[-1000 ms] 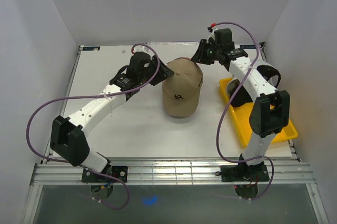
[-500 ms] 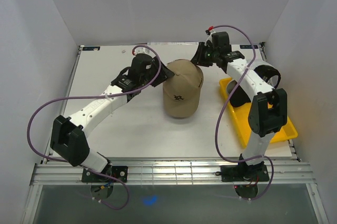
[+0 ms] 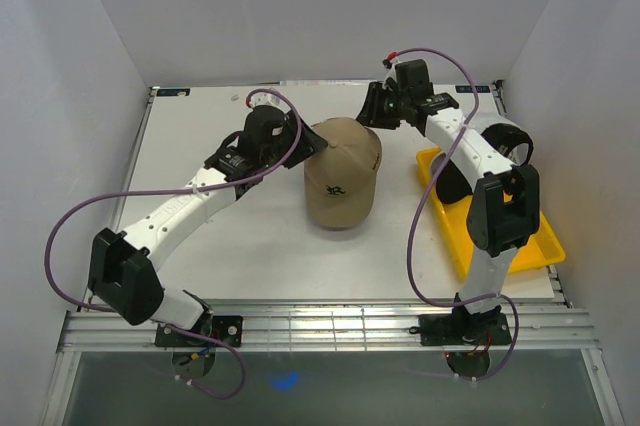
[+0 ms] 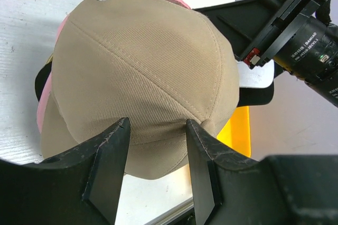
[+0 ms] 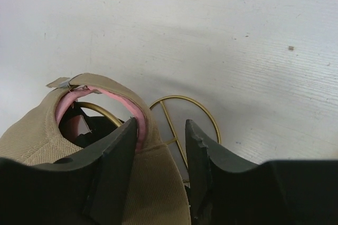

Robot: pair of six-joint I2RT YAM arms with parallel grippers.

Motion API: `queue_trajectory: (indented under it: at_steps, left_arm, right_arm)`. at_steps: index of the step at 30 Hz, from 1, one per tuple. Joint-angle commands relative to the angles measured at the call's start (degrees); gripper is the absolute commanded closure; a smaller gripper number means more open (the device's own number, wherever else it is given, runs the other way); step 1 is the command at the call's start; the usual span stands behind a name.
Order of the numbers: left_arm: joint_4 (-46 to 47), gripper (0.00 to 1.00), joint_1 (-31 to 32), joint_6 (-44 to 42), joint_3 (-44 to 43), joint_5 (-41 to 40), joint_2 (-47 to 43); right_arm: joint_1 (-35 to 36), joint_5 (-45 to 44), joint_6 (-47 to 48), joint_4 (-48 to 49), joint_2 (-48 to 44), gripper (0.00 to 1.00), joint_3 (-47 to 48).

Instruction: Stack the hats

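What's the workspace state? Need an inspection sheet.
Surface: white table, a few small specks.
Job's things: tan cap on top of pink cap and black cap, over the gold stand; white cap on the tray, partly hidden.
Clutter: yellow tray, right side.
Grippers: left gripper open at the tan crown; right gripper open at the stack's rear.
Cables: purple cables loop off both arms.
Surroundings: plain white walls; metal rail at near edge.
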State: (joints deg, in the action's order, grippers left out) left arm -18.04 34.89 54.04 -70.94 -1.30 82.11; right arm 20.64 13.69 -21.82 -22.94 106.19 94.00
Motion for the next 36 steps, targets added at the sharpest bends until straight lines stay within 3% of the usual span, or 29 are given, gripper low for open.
queue_trajectory:
  at_steps: [1, 9, 18, 24, 31, 36]
  left_arm:
    - [-0.24, 0.43, 0.35, -0.43, 0.71, -0.55, -3.97]
    - [-0.94, 0.43, 0.35, -1.22, 0.45, -0.98, -6.34]
    - [-1.03, 0.42, 0.26, -2.18, 0.62, -0.72, -8.45]
    - [-1.82, 0.42, 0.26, -4.29, 0.62, -1.60, -11.78]
    - [-2.00, 0.42, 0.26, -5.35, 1.41, -1.60, -16.53]
    - [-2.88, 0.42, 0.26, -5.79, 1.06, -0.73, -18.91]
  right_arm:
    - [1.59, 2.30, 1.87, -5.45, 0.95, 0.51, 3.47]
    - [1.59, -2.35, 1.44, -10.80, -0.11, 0.30, 11.63]
    - [1.50, -9.20, 0.56, -17.30, -2.04, 0.29, 14.11]
    - [-0.95, -15.43, 0.12, -25.21, -8.71, 0.30, 14.99]
    - [-9.47, -16.15, -1.91, -29.53, -27.32, 0.34, 2.00]
    - [-15.36, -17.47, -1.29, -30.50, -35.34, 0.37, -7.23]
